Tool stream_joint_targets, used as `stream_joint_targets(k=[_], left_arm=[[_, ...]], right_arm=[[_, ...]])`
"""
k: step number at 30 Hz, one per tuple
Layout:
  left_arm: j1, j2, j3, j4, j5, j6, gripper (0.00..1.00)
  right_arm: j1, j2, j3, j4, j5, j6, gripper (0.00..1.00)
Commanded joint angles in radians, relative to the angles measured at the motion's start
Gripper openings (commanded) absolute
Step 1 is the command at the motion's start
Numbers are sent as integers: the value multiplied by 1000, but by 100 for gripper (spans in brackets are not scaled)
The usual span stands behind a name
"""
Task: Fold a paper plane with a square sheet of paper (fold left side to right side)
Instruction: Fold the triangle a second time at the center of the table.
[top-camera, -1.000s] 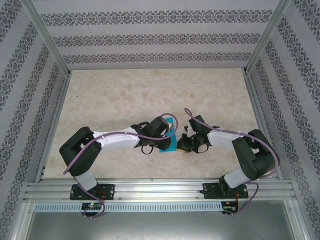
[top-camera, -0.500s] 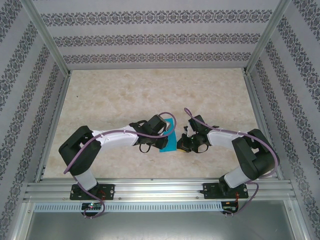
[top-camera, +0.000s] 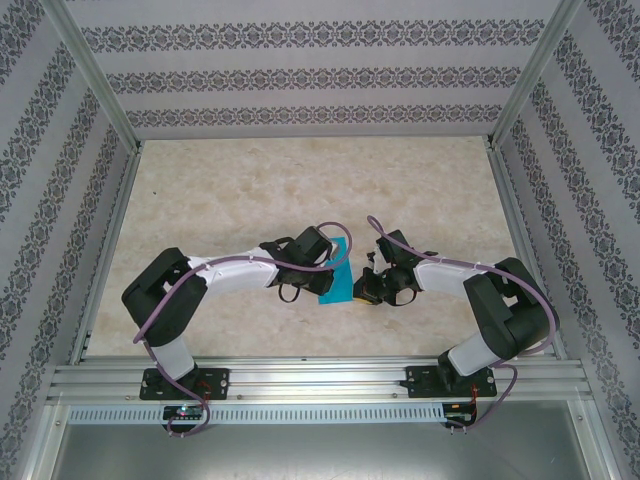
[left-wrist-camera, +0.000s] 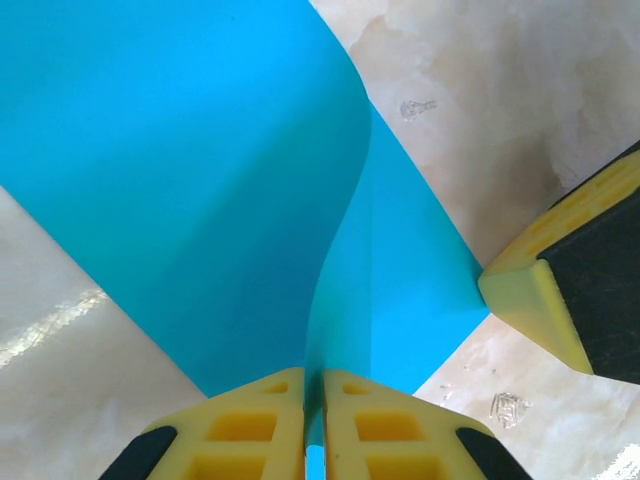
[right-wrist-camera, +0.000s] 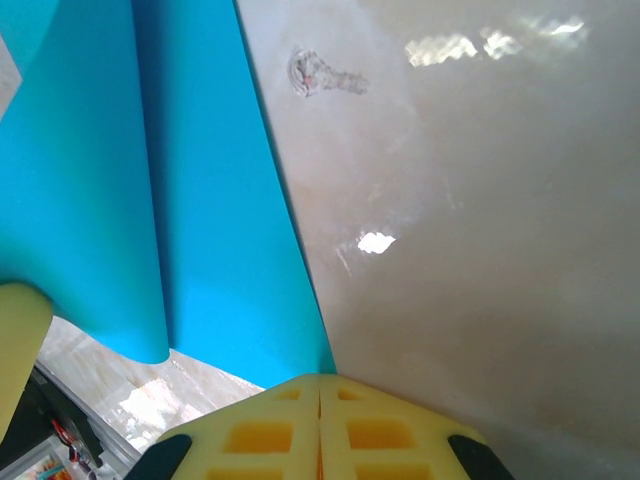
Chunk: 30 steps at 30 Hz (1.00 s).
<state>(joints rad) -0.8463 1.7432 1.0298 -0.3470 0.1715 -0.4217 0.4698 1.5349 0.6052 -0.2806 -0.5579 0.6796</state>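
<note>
The left gripper (left-wrist-camera: 313, 385) pinches the raised edge of the thin teal-blue square sheet of paper (left-wrist-camera: 180, 180), which lies near the marbled beige worktop's (right-wrist-camera: 480, 200) near edge. The right gripper (right-wrist-camera: 320, 392), fingers pressed together, sits at the sheet's corner. I expect a skewed crease if that corner slips.

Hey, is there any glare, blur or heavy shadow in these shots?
Right wrist view: bright glare spots on the glossy table, which goes soft toward the right; a dark shadow band runs down the paper. Left wrist view: paper shaded beneath its lifted flap. Top external view: evenly lit.
</note>
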Motion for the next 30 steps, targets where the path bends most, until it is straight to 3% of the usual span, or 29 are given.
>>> stream_joint_targets(k=[1,30], left_arm=[[18,13,30,-30,-10,27,13],[41,70,81,-67,-44,53,13]], right_arm=[[15,25,1,-43,52,-18,8],[21,28,-5,-49,62,-21,8]])
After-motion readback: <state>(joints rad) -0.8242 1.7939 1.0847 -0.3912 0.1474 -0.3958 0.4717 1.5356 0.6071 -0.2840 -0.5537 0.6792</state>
